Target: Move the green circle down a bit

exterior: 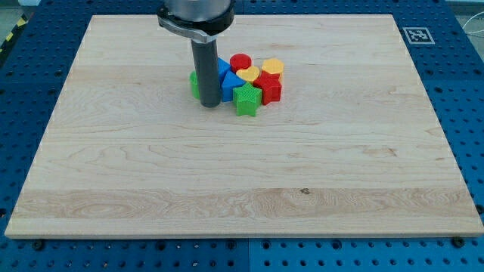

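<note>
Green circle (194,83): only a green sliver on show, peeking out at the 9 o'clock side of the rod (207,72), low and flat on the board (227,181). Mostly hidden behind the rod, so the round outline cannot be confirmed. Sits at the 9 o'clock end of a tight cluster of blocks, in the upper middle of the board, a little toward 11 o'clock from the board's centre.

My tip (209,105): down at board level, grasping nothing, just a bare dark rod with no jaws. Stands just beside the green circle, which lies toward 10 o'clock from the tip. Touching or a hair apart, cannot tell, since the rod covers the meeting edge.

Rest of the cluster, all at 1 to 3 o'clock from the tip: green star (246,99) just at 3 o'clock, close to the rod. Blue blocks (229,77) behind it, against the rod's side, shapes unclear. Red circle (240,61) at the cluster's 12 o'clock edge. Yellow block (272,66) at the 2 o'clock corner, a second yellow piece (248,74) in the middle. Red block (271,88) at the 3 o'clock end, touching the green star.

Board on a blue perforated table (30,45).
</note>
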Robot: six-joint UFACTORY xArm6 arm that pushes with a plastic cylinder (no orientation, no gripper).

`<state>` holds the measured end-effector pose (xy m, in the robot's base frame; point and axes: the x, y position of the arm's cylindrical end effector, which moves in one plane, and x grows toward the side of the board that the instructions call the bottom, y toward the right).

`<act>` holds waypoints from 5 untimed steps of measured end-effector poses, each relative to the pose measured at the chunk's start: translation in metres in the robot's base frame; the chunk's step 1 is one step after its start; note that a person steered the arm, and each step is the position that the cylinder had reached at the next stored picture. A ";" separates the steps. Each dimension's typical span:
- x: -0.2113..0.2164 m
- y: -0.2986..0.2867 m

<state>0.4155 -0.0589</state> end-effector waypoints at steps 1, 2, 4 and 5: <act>0.003 -0.015; 0.003 -0.028; -0.007 -0.082; -0.028 -0.077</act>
<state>0.3874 -0.1355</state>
